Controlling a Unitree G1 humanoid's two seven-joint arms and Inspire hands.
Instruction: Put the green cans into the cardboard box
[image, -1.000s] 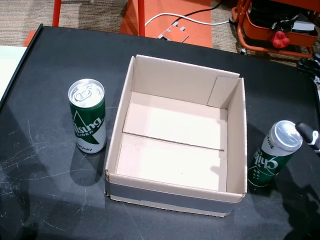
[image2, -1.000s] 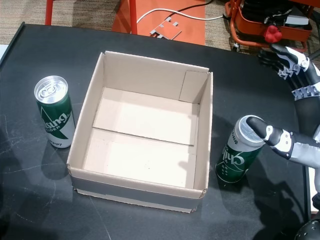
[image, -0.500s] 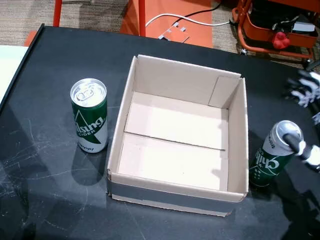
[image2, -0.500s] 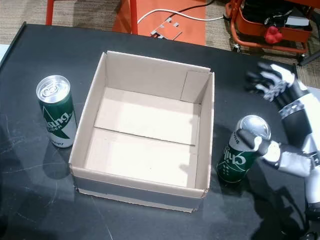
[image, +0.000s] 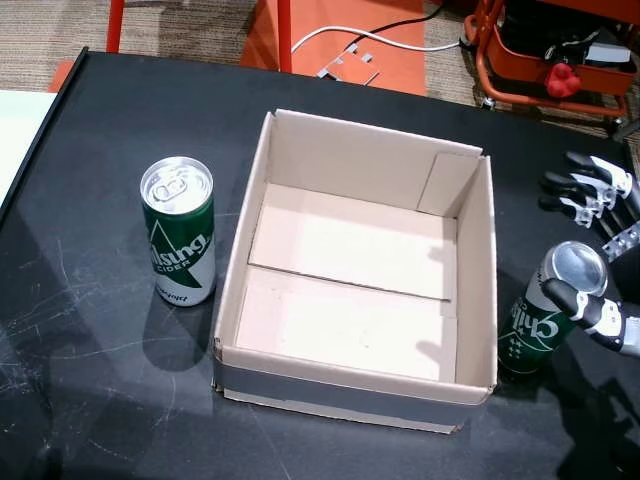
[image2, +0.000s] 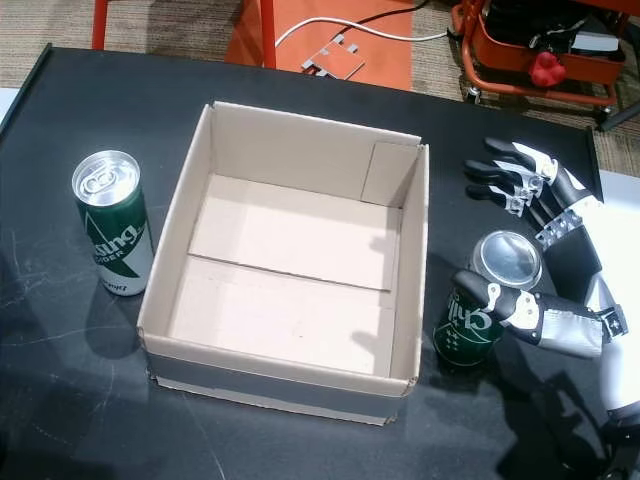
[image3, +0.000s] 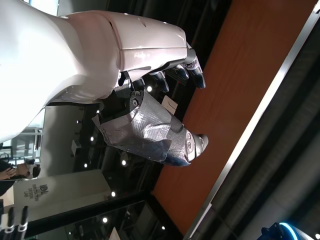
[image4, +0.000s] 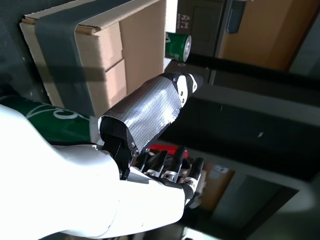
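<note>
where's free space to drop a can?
Whole box floor is bare, both halves. Table is open in front of the box and behind it. Crowded: right of the box, where right hand meets the can.

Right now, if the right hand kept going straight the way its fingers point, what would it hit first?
Probably the side wall of the open cardboard box. The right hand has its fingers pointing there, past the upright green can its thumb touches; depth is unclear.
</note>
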